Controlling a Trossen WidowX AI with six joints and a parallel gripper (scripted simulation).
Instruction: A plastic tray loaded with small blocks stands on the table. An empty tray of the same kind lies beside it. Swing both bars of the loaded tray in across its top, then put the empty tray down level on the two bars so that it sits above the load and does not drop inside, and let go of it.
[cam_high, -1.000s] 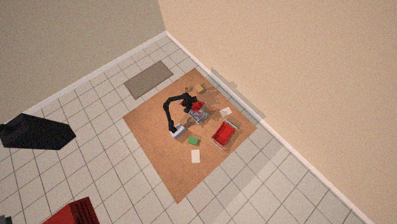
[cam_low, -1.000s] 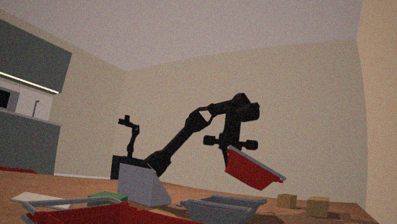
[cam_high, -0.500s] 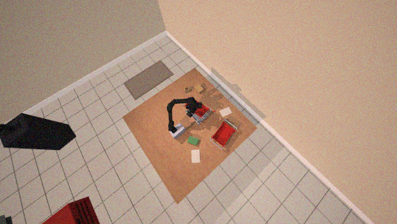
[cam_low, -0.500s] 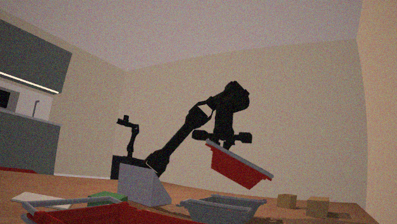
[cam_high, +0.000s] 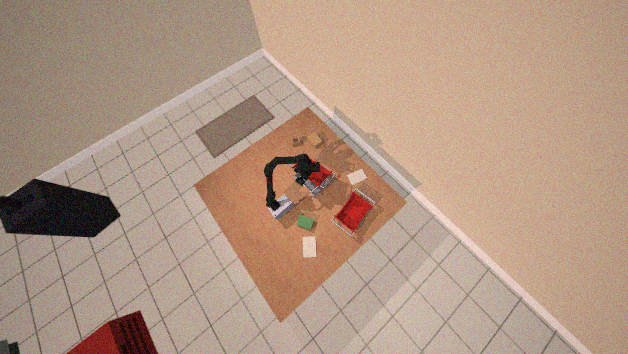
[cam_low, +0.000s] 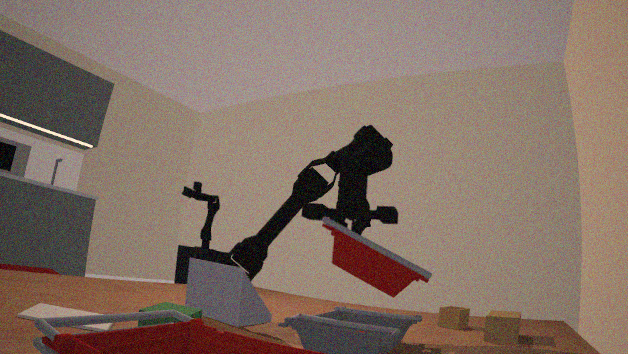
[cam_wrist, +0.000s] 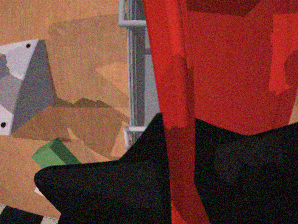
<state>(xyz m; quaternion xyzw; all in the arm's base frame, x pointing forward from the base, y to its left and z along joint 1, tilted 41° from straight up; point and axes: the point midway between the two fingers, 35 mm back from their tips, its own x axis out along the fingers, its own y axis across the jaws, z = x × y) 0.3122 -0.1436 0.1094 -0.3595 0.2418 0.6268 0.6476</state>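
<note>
The empty red tray (cam_high: 321, 176) (cam_low: 367, 260) (cam_wrist: 230, 65) hangs in my gripper (cam_low: 353, 227) (cam_wrist: 166, 117), which is shut on one wall of it. It is steeply tilted in the exterior view, its far end lower, and hangs clear above the table. The grey loaded tray (cam_high: 313, 186) (cam_low: 345, 340) (cam_wrist: 150, 92) stands on the table below and partly beside it. Thin grey bars appear to lie across its top, their ends jutting past the rim. The held tray hides part of it; its load is barely visible.
Another red tray (cam_high: 354, 212) (cam_low: 165, 340) with grey bars at its ends stands nearby. A green block (cam_high: 305, 222) (cam_low: 171, 308) (cam_wrist: 54, 154) and a white sheet (cam_high: 309, 247) lie near the arm's base. A second white sheet (cam_high: 357, 176) lies beyond the trays. Wooden blocks (cam_low: 502, 327) (cam_low: 453, 318) stand behind.
</note>
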